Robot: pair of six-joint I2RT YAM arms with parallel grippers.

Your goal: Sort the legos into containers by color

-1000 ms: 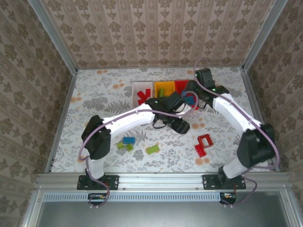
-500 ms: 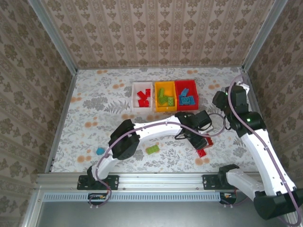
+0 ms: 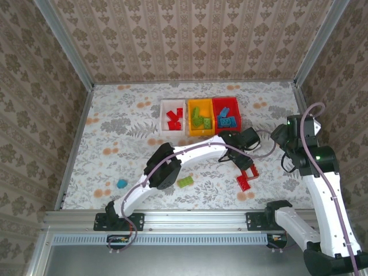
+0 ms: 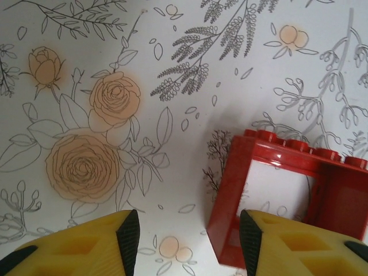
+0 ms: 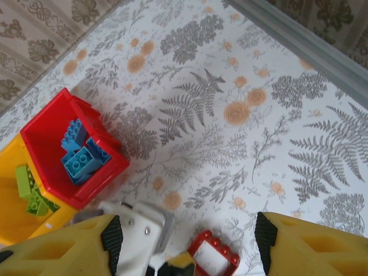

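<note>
Left claw (image 4: 187,236) partly open, empty, just beside red square frame lego (image 4: 227,198) (right claw (image 5: 187,238) gaping wide, empty too)

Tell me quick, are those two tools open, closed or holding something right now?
Left tool: open, empty, next to the red frame brick.
Right tool: open, holding nothing.

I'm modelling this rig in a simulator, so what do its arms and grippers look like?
The left arm and right arm both have white links joined by black joints, and a lilac cable loops along each. The left gripper and right gripper each carry two chunky yellow fingers with black inner pads.
</note>
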